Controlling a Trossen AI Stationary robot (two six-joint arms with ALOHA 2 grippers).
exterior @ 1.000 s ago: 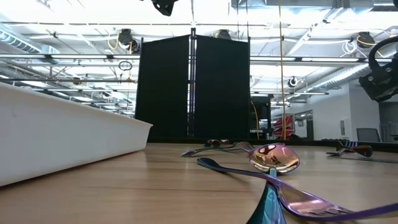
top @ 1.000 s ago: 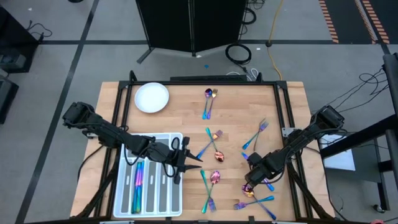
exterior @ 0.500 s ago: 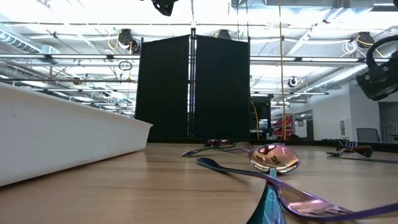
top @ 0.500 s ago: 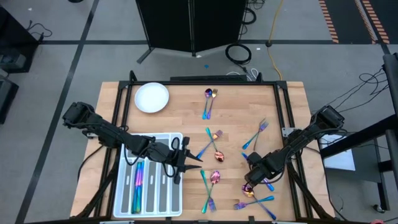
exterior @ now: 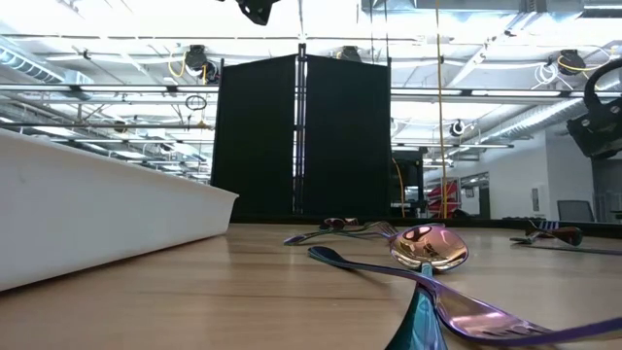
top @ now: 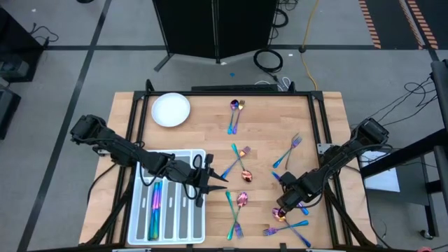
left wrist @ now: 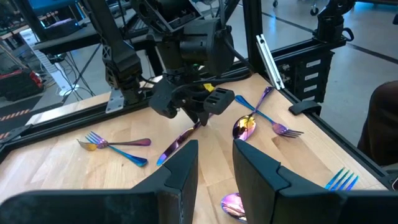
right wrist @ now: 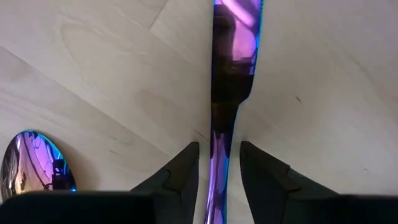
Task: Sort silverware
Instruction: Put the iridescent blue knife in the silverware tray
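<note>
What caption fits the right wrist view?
Right pincer straddles a purple knife lying on the wooden table, a spoon alongside.

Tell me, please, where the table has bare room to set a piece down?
Bare wood lies between the white plate and the top fork-and-spoon pair, and right of that pair. It is crowded near the right gripper, among spoons and forks.

We are in a robotics lab in a large industrial hall. Our wooden table stands on a grey concrete floor marked with dark tape lines, and loose cables coil just beyond its far edge. A black folding partition screens the far side, and bright ceiling trusses with hanging cords span overhead.
</note>
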